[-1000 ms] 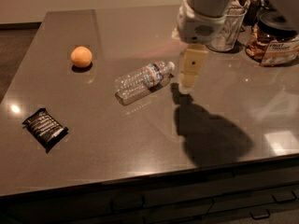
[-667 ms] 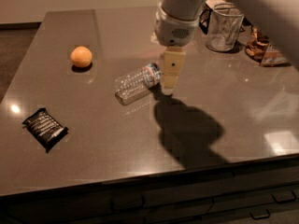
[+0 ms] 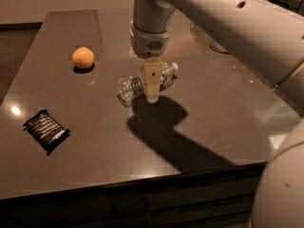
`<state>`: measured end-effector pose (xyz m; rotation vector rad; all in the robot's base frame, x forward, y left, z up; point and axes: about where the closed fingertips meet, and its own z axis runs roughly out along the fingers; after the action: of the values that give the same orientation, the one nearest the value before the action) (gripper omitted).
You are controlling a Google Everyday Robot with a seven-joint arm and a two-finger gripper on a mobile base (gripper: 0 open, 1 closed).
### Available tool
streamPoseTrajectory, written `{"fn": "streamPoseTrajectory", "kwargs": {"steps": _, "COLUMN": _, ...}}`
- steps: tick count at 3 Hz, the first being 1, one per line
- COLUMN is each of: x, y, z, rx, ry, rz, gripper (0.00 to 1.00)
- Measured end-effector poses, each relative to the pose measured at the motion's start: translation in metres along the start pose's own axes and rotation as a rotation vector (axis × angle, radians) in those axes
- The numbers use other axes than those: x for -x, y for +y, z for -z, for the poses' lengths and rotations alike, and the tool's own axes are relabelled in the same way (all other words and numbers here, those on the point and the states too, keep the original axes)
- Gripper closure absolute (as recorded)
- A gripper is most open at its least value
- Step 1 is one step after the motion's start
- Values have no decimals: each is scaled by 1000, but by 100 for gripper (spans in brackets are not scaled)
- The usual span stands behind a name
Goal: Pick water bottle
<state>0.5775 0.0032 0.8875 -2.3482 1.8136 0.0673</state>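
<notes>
The water bottle [image 3: 128, 86] is clear ribbed plastic with a white cap. It lies on its side near the middle of the dark table [image 3: 223, 118], cap pointing to the back right. My gripper [image 3: 152, 95] hangs down from the white wrist directly over the bottle's middle and covers the label band. Its tip is at the bottle's near side, a hand's width above the tabletop. The big white arm crosses the upper right of the view.
An orange [image 3: 83, 57] sits at the back left. A black snack packet [image 3: 46, 130] lies at the front left. A clear glass cup [image 3: 203, 38] is mostly hidden behind the arm at the back right. The table's front edge [image 3: 142, 179] runs across the bottom.
My gripper has moved left from beside the bottle's cap to directly over the bottle's middle. The bottle, orange and packet have not moved.
</notes>
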Motion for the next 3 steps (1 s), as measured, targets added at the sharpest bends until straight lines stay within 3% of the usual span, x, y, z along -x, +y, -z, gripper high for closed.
{"fn": "streamPoseTrajectory", "kwargs": {"steps": 1, "x": 3, "y": -4, "z": -22, "rx": 55, "ry": 39, "rz": 57, "gripper": 0}}
{"fn": "streamPoseTrajectory", "kwargs": {"steps": 2, "x": 1, "y": -9, "z": -35, "rx": 100, "ry": 90, "rz": 88, "gripper": 15}}
{"fn": "streamPoseTrajectory", "kwargs": {"steps": 3, "x": 1, "y": -15, "z": -42, "rx": 114, "ry": 123, "rz": 98, "gripper": 38}}
